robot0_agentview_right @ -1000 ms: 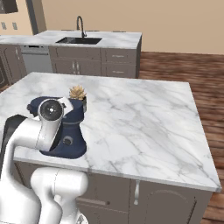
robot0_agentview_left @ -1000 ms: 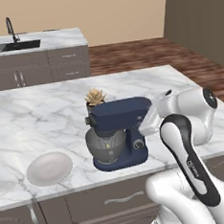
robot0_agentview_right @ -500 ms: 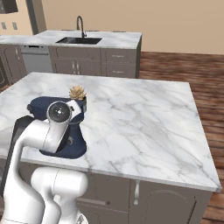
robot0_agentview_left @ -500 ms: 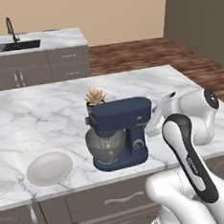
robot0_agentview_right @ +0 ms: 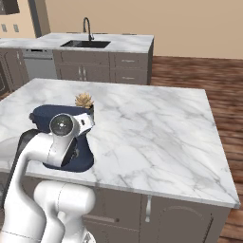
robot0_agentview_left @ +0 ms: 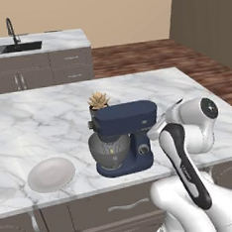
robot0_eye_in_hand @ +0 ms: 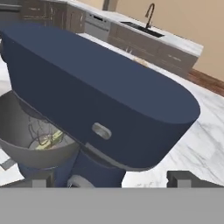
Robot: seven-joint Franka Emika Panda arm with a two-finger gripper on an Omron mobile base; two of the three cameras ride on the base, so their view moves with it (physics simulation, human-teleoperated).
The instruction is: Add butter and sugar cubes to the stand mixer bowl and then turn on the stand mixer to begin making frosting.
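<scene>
Hand view: pincer (robot0_eye_in_hand: 111,178) open wide, nothing between the two tips, hovering right beside the stand mixer (robot0_eye_in_hand: 96,100), which sits straight ahead and close. Its head runs long-ways across the view, upper left to lower right. Side knob (robot0_eye_in_hand: 76,181) sits low on the column, just ahead of the left tip, but likely the next move is back away from the mixer and down, not yet onto it. Stand mixer bowl (robot0_eye_in_hand: 30,140) lies left of the pincer under the head, whisk inside. One pale yellow-green stick, the butter (robot0_eye_in_hand: 49,141), lies in the bowl bottom. Sugar cubes: cannot tell, too small or hidden.

Left base view: one mixer (robot0_agentview_left: 124,137) on the marble tabletop (robot0_agentview_left: 48,119), one white plate (robot0_agentview_left: 51,174) to its left, one small potted succulent (robot0_agentview_left: 98,100) just behind it. One arm, reaching in from the mixer's right.
</scene>
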